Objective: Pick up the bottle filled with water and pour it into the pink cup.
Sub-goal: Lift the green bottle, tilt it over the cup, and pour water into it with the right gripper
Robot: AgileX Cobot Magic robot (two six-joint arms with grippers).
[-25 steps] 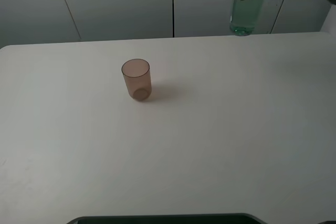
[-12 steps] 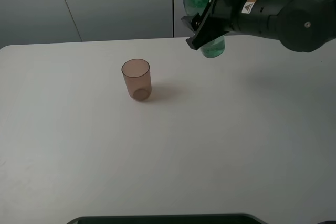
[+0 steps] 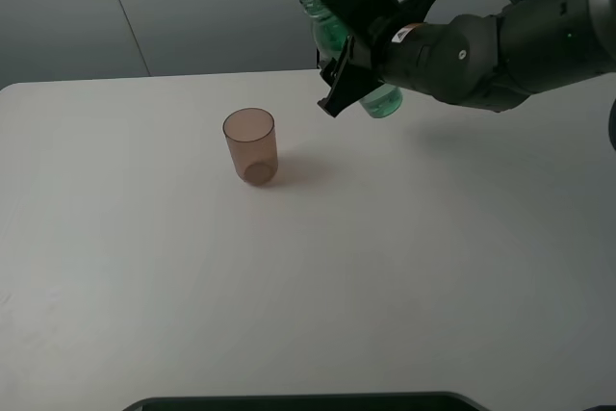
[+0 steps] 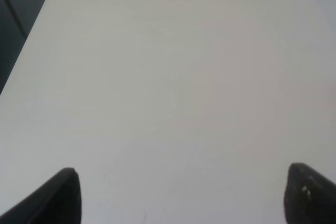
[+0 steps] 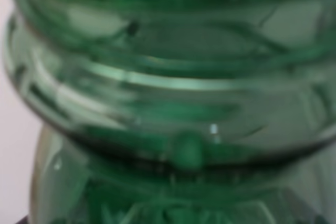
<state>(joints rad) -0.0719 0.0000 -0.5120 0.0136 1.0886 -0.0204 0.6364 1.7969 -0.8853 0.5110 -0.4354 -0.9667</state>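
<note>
Right gripper [image 3: 354, 60] clamps the tilted bottle [image 3: 320, 5], mouth short of the pink cup [image 3: 251, 146]; tipping further here would wet the tabletop [image 3: 385, 257].

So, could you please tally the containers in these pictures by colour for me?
green bottle: 1
pink cup: 1
Total: 2
</note>
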